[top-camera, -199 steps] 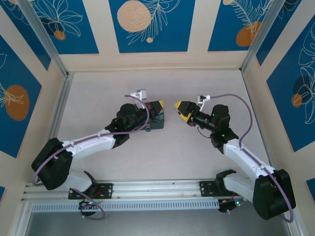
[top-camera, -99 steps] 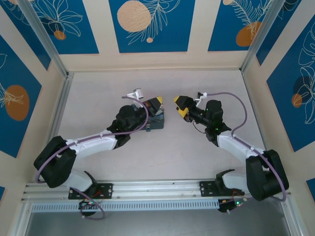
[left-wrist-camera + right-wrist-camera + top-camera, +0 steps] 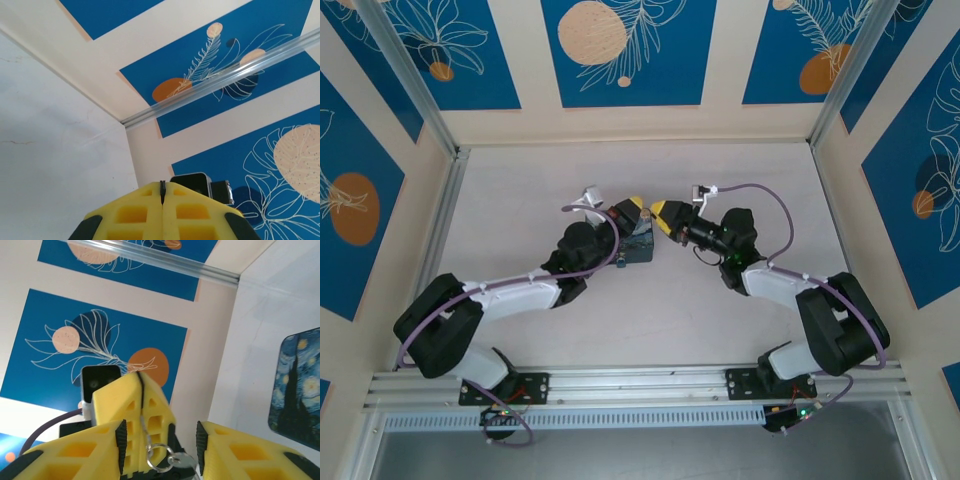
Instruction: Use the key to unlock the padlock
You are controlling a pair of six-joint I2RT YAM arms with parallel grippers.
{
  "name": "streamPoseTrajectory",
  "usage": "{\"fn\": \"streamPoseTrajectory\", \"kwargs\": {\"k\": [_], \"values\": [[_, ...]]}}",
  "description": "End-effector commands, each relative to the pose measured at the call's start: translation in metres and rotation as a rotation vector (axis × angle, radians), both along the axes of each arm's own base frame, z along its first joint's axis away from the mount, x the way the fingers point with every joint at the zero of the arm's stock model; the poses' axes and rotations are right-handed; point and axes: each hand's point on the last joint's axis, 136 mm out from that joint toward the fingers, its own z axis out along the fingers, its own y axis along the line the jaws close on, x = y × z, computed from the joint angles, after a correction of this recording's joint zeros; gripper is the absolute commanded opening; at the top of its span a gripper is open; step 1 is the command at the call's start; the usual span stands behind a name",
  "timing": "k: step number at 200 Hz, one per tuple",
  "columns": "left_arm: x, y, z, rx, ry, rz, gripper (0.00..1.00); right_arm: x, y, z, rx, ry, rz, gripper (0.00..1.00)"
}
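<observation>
The left claw (image 3: 632, 208) is fully closed on a thin chain (image 3: 144, 427) carrying a ring (image 3: 156, 458) and the small grey key (image 3: 182, 459). The key hangs between the fingers of the right claw (image 3: 663, 213), which stands partly open and grips nothing. The claws meet tip to tip mid-table (image 3: 740, 170), well apart from the walls, just beside a tin (image 3: 300, 385) printed with a starry-night painting.

The pale grey, faintly veined surface (image 3: 720, 320) carries a flat rectangular tin box painted with a blue-and-yellow starry night (image 3: 642, 250). The tin lies partly under the left end effector (image 3: 633, 205) and just beside the right end effector (image 3: 660, 212), on its near side. In the right wrist view the tin lies flat to the right of that end effector's yellow fingers, with bare surface beyond its far edge.
</observation>
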Motion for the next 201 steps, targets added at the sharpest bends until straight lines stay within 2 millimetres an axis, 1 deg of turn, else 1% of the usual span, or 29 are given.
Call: {"fn": "streamPoseTrajectory", "kwargs": {"k": [1, 68, 115, 155, 167, 201], "values": [[-0.001, 0.001, 0.004, -0.047, -0.012, 0.023, 0.0, -0.001, 0.005, 0.019, 0.044, -0.064, 0.0, 0.41], [0.0, -0.001, 0.001, -0.057, -0.01, 0.022, 0.0, -0.006, 0.018, 0.016, 0.045, -0.054, 0.021, 0.37], [0.0, 0.0, 0.001, -0.055, -0.011, 0.031, 0.0, -0.008, 0.026, 0.012, 0.045, -0.045, 0.035, 0.3], [-0.001, -0.001, 0.0, -0.052, -0.009, 0.03, 0.0, -0.006, 0.028, 0.01, 0.049, -0.037, 0.032, 0.28], [-0.001, -0.002, -0.001, -0.052, -0.009, 0.029, 0.0, -0.006, 0.028, 0.012, 0.051, -0.041, 0.033, 0.27], [-0.003, 0.001, -0.002, -0.05, -0.006, 0.034, 0.0, -0.001, 0.025, 0.013, 0.055, -0.036, 0.015, 0.27]]}}
